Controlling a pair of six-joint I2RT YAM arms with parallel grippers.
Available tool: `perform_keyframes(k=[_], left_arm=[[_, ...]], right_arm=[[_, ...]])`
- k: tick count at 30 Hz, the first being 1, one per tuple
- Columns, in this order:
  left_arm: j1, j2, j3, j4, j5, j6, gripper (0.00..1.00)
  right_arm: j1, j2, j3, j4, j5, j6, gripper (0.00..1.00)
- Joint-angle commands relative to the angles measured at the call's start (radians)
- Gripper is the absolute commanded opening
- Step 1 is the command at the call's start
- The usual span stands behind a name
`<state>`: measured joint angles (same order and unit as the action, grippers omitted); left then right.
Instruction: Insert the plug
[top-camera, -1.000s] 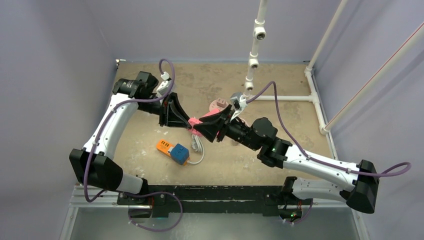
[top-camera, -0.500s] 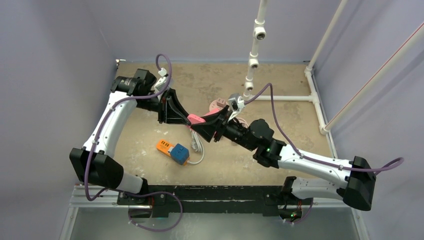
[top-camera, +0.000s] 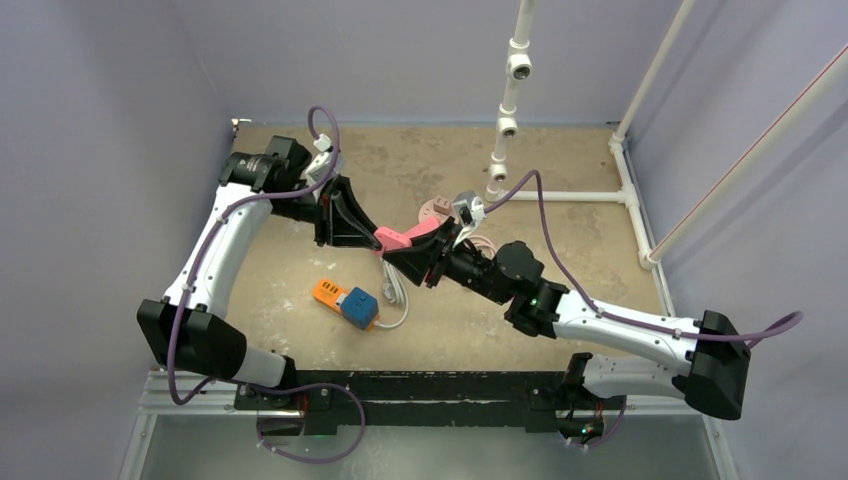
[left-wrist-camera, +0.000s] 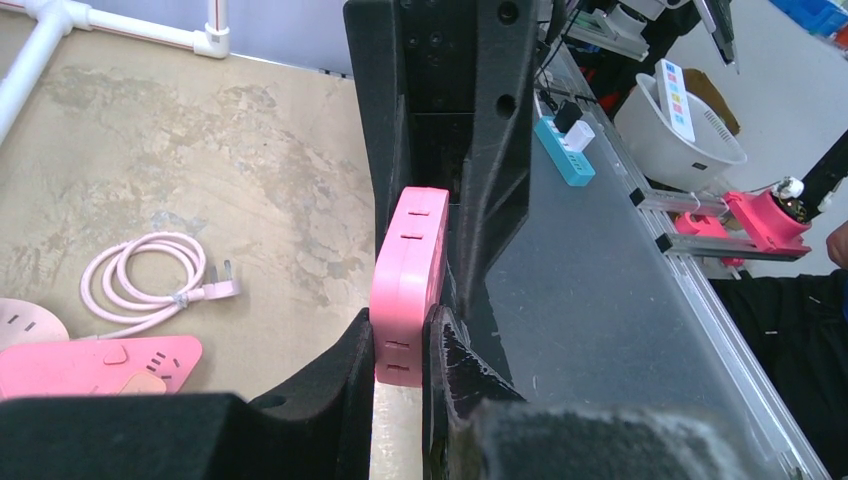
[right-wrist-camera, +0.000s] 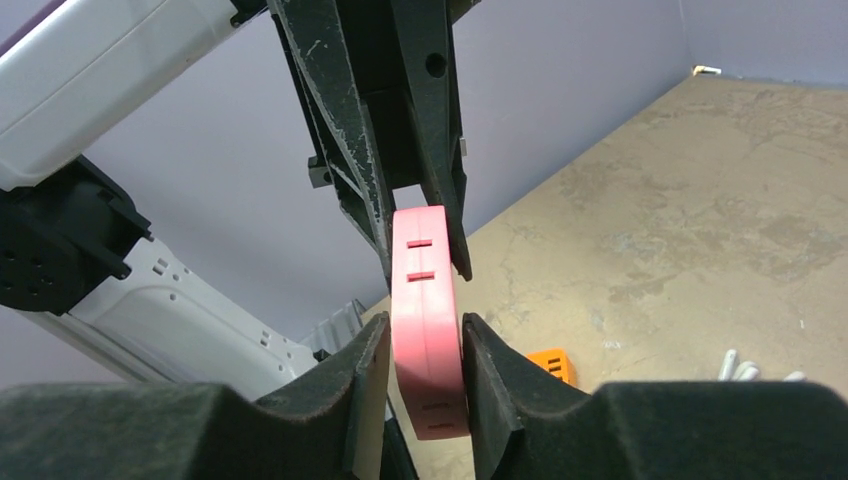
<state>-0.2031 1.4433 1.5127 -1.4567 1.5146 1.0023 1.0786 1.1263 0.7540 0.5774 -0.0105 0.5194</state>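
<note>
Both arms meet above the middle of the table (top-camera: 560, 160), at one flat pink socket block (top-camera: 402, 238) that hangs in the air between them. The left gripper (top-camera: 374, 236) is clamped on the block's left end. In the left wrist view its two black fingers (left-wrist-camera: 340, 370) press against the broad faces of the block (left-wrist-camera: 405, 280), whose narrow edge, with its pairs of slots, faces the camera. The right gripper (top-camera: 428, 243) comes in from the opposite side and is closing around the other end. In the right wrist view its pads (right-wrist-camera: 365, 385) stand loosely on either side of the block (right-wrist-camera: 428, 310), with the left gripper's (right-wrist-camera: 418, 200) fingers closing on the far end just above. The block stands on edge, tilted slightly, clear of the tabletop. Below and in front of it lie an orange adapter (top-camera: 328, 291) joined to a blue cube (top-camera: 360, 307), with a white cable (top-camera: 396, 290) looping just beside them. Behind the right gripper, on the table, lies a second pink power strip (left-wrist-camera: 95, 365) beside a coiled pink cord (left-wrist-camera: 140, 285), whose plug (left-wrist-camera: 222, 291) rests flat on the surface, well apart from the held block. A white pipe frame (top-camera: 510, 90) rises at the back of the table.
</note>
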Motion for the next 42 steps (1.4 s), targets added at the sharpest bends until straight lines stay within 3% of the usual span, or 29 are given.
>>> perform_keyframes(k=[1, 10, 14, 18, 25, 31, 32, 34, 35, 38, 42], left_arm=[[0.007, -0.032, 0.041, 0.024, 0.071, 0.003, 0.00], [0.007, -0.032, 0.035, 0.029, 0.071, 0.009, 0.00], [0.007, -0.030, 0.035, 0.028, 0.071, 0.024, 0.00], [0.007, -0.022, 0.034, 0.022, 0.070, 0.036, 0.00], [0.007, -0.020, 0.028, 0.022, 0.070, 0.041, 0.00], [0.006, -0.016, -0.003, 0.022, 0.031, 0.074, 0.00], [0.007, -0.013, -0.010, 0.023, 0.004, 0.083, 0.08], [0.013, -0.006, -0.029, 0.022, -0.067, 0.101, 0.49], [0.025, -0.008, -0.043, 0.022, -0.098, 0.119, 0.58], [0.073, -0.039, -0.084, 0.022, -0.215, 0.217, 0.75], [0.082, -0.080, -0.144, 0.023, -0.442, 0.399, 0.81]], right_arm=[[0.009, 0.010, -0.013, 0.043, -0.037, 0.013, 0.32], [0.009, 0.003, -0.033, 0.057, -0.042, 0.028, 0.23], [0.015, 0.021, -0.026, 0.068, -0.075, 0.026, 0.36], [0.028, 0.028, -0.026, 0.084, -0.077, 0.030, 0.36], [0.032, 0.016, -0.036, 0.106, -0.070, 0.041, 0.20], [0.047, 0.023, -0.030, 0.138, -0.041, 0.053, 0.00], [0.050, 0.021, -0.031, 0.140, -0.026, 0.059, 0.00], [0.053, 0.011, -0.039, 0.124, 0.026, 0.063, 0.00], [0.053, 0.005, -0.040, 0.096, 0.062, 0.064, 0.00], [0.053, -0.028, -0.045, 0.002, 0.146, 0.049, 0.00], [0.053, -0.084, -0.075, -0.061, 0.167, 0.057, 0.00]])
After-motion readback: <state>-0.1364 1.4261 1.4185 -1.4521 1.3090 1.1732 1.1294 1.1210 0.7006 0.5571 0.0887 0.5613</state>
